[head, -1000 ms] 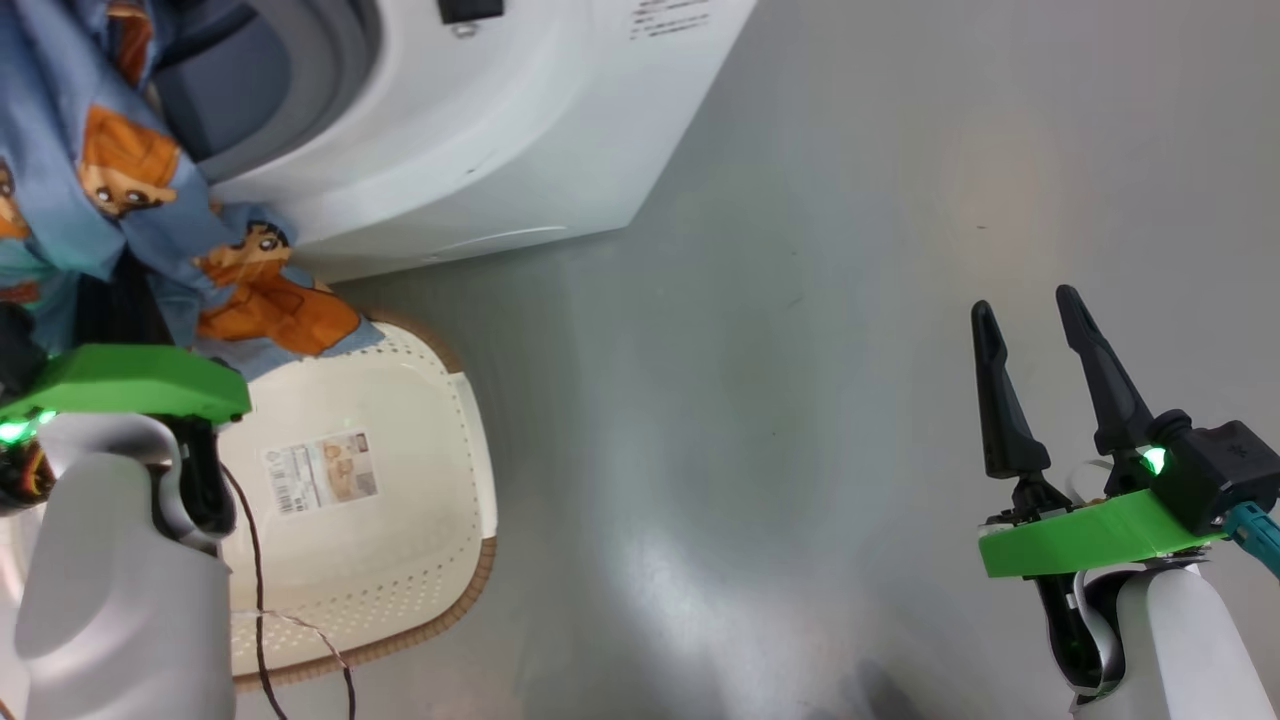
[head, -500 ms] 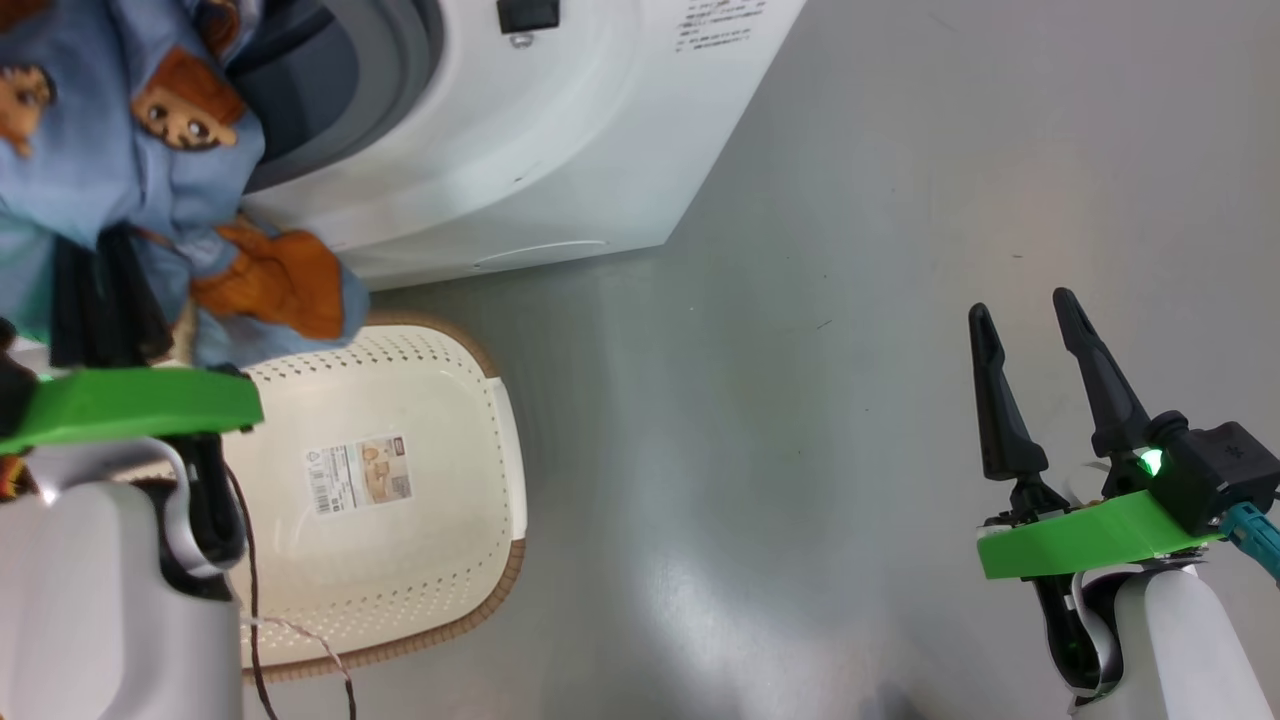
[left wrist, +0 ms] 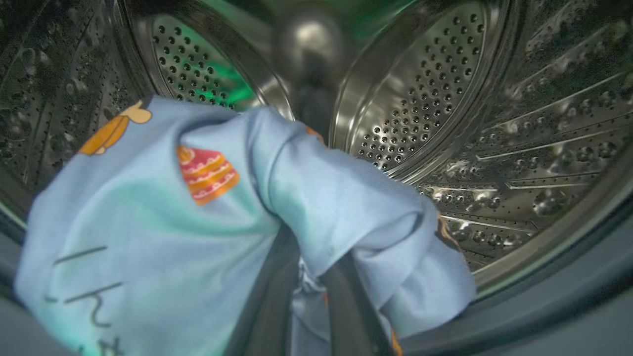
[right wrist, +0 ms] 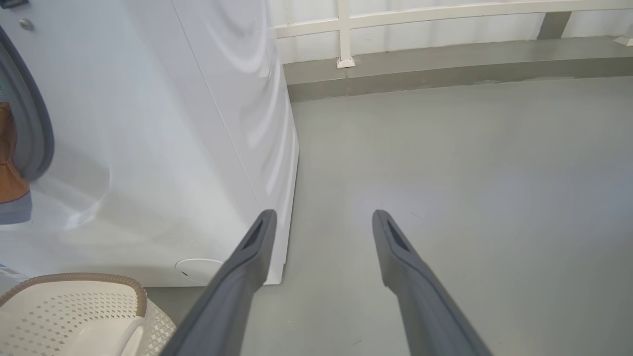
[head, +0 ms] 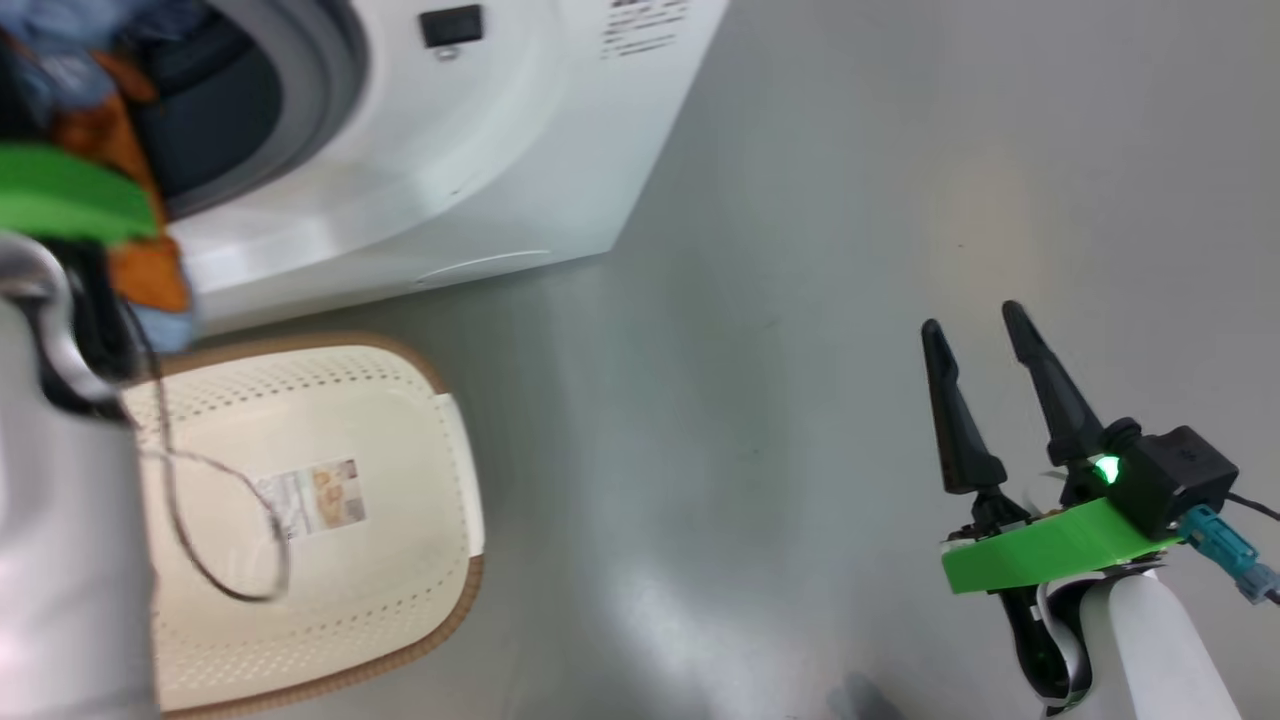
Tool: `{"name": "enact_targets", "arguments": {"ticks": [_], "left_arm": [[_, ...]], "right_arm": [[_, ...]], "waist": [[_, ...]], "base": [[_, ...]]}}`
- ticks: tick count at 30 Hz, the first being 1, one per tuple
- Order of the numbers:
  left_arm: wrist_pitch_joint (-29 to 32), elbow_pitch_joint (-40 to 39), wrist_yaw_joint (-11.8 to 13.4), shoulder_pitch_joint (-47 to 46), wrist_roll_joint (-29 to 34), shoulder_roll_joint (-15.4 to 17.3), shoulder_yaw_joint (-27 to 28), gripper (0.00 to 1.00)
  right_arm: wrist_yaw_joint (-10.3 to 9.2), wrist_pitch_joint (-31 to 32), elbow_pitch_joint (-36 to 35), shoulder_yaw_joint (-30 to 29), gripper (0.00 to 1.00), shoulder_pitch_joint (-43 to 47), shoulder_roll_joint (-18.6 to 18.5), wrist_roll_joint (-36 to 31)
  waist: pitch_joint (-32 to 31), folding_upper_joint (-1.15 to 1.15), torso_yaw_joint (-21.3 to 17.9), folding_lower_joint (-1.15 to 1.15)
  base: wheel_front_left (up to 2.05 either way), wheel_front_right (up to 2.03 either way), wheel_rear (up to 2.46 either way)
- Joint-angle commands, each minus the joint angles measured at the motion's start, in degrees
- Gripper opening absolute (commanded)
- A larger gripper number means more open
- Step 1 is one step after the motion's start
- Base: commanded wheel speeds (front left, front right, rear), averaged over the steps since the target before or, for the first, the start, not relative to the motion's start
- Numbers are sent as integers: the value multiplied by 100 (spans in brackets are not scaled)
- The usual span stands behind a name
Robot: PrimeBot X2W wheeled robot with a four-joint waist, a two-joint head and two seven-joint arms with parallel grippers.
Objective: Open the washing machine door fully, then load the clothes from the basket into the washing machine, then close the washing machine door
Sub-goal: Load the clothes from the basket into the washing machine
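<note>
The light blue clothes (left wrist: 163,222) with orange-brown prints hang over my left gripper (left wrist: 307,269), which is shut on the fabric inside the perforated steel drum (left wrist: 519,123). In the head view a fold of the clothes (head: 150,265) trails at the grey-gasketed mouth of the white washing machine (head: 480,150), behind my left arm's green mount (head: 60,195). The cream basket (head: 440,560) stands on the floor below the opening, with just its sticker label inside. My right gripper (head: 980,330) is open over bare floor to the right, holding nothing. The washing machine door is out of view.
Grey floor (right wrist: 470,163) stretches right of the washing machine (right wrist: 148,148). A low step and white railing (right wrist: 346,34) run along the back. The round filter cap (right wrist: 198,269) sits low on the machine front, beside the basket (right wrist: 74,301). A thin cable (head: 230,560) from my left arm loops over the basket.
My left arm has lifted the clothes from above the basket up into the machine's opening. The head camera has shifted. The right gripper stays open and still.
</note>
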Motion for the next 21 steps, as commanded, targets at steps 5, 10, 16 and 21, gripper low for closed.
{"name": "enact_targets", "arguments": {"ticks": [5,10,16,21], "left_arm": [[-294,1263,-246,-1000,21,598,170,0],[-592,2481,-348,-1747,166,1034,137,0],[-866,3454,-564,-2510,208,1337,81,0],[-962,4025,-829,-3088,207,1531,7,0]], "right_arm": [[9,-27,-67,295,100,187,1,199],[9,-27,-17,493,100,294,1,226],[9,-27,-28,632,100,453,1,203],[9,-27,-53,677,100,543,1,162]], "waist": [[13,0,-443,0],[18,0,-762,0],[65,0,-992,0],[197,0,-1106,0]], "base": [[0,0,0],[0,0,0],[0,0,0],[0,0,0]]}}
